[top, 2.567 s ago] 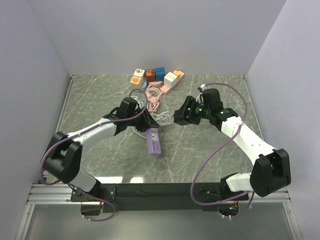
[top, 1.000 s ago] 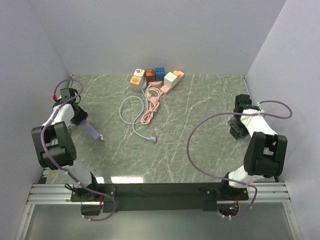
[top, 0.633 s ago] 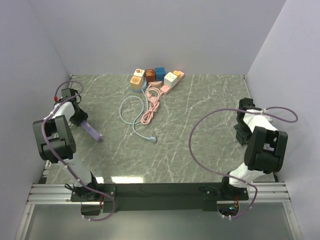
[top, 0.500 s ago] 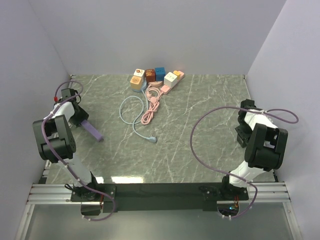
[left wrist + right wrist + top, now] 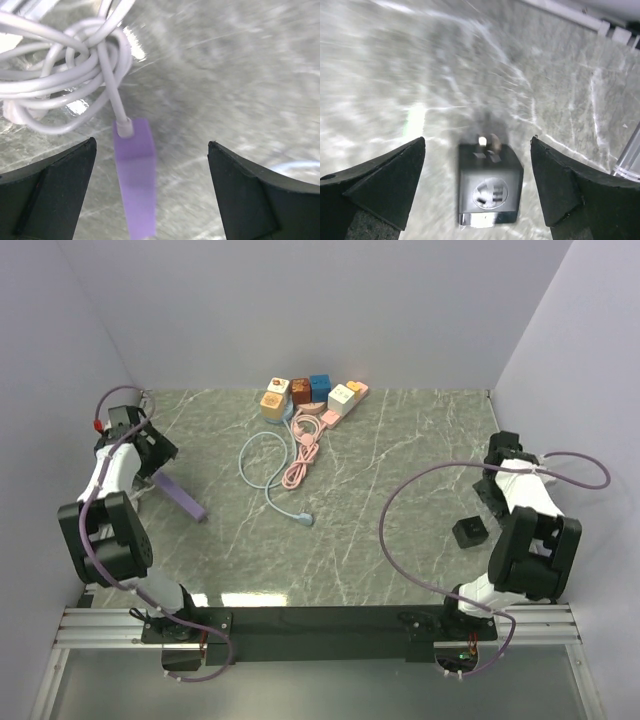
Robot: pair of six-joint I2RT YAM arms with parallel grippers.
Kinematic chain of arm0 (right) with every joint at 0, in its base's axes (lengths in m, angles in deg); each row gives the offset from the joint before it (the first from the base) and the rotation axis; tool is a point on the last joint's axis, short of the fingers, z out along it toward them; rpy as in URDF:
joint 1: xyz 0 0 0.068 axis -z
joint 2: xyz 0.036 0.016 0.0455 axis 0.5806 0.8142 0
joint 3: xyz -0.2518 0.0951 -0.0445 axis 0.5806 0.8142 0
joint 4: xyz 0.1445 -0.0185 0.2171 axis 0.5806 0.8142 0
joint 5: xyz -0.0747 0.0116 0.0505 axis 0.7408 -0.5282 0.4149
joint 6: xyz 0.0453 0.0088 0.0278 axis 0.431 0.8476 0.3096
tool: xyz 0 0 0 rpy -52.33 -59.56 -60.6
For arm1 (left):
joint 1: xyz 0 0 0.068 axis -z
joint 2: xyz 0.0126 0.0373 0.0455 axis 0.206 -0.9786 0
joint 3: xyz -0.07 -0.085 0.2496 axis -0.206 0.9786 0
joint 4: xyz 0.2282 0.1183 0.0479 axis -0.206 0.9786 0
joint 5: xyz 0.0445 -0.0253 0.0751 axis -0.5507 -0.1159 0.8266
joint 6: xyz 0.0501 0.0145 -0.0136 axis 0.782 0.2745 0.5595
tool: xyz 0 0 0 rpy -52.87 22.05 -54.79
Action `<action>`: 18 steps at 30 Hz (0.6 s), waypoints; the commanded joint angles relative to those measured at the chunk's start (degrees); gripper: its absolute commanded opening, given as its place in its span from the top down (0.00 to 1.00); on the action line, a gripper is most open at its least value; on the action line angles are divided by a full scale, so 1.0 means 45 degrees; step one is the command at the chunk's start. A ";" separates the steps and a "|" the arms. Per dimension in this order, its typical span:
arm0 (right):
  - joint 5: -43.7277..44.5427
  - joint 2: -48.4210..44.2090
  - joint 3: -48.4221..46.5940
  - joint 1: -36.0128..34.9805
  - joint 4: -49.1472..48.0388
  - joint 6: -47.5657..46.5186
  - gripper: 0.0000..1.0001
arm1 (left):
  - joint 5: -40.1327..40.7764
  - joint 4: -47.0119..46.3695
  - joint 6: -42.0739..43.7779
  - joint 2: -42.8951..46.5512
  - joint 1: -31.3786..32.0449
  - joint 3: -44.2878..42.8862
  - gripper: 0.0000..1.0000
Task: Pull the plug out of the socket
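The purple socket strip (image 5: pixel 181 500) lies on the marble table at the far left, its white cord (image 5: pixel 65 80) coiled at one end. My left gripper (image 5: pixel 157 460) hovers just above it, open, and the socket (image 5: pixel 135 180) shows between the wide-apart fingers (image 5: pixel 50 192) without touching them. Over at the far right, the black plug (image 5: pixel 468 532) rests on the table, apart from the socket. Open as well, my right gripper (image 5: pixel 491 495) hangs above it. The plug (image 5: pixel 490 192), prongs up and blurred, sits free between the fingertips (image 5: pixel 585 192).
A row of coloured cube adapters on a pink strip (image 5: pixel 312 395) stands at the back centre. A pink cable (image 5: pixel 305 440) and a pale blue cable (image 5: pixel 262 468) trail forward from it. Side walls stand close to both arms.
Both arms swung out from the centre to the table's sides, socket going left and plug right. Both grippers then opened, and the socket and the plug left their jaws.
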 commanded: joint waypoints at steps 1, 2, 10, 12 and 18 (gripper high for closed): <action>0.0003 -0.1307 -0.1317 0.0027 0.0642 -0.0008 0.07 | -0.0607 0.0416 -0.0156 0.1428 -0.0061 -0.0728 0.01; -0.0211 -0.1504 -0.1417 0.0008 0.0798 -0.0086 0.07 | -0.0705 0.0475 -0.0214 0.1797 -0.0042 -0.0708 0.00; -0.2516 -0.3086 -0.2120 -0.0908 0.0761 -0.1919 0.04 | -0.3105 0.0223 0.0330 0.3362 0.0932 -0.0551 0.01; -0.2945 -0.3321 -0.2141 -0.1669 0.0450 -0.2292 0.03 | -0.3770 0.0222 0.0429 0.3499 0.1652 -0.0862 0.01; -0.5717 -0.3539 -0.2257 -0.4886 -0.1775 -0.3309 0.04 | -0.5099 -0.0578 0.0255 0.3812 0.3648 -0.0925 0.01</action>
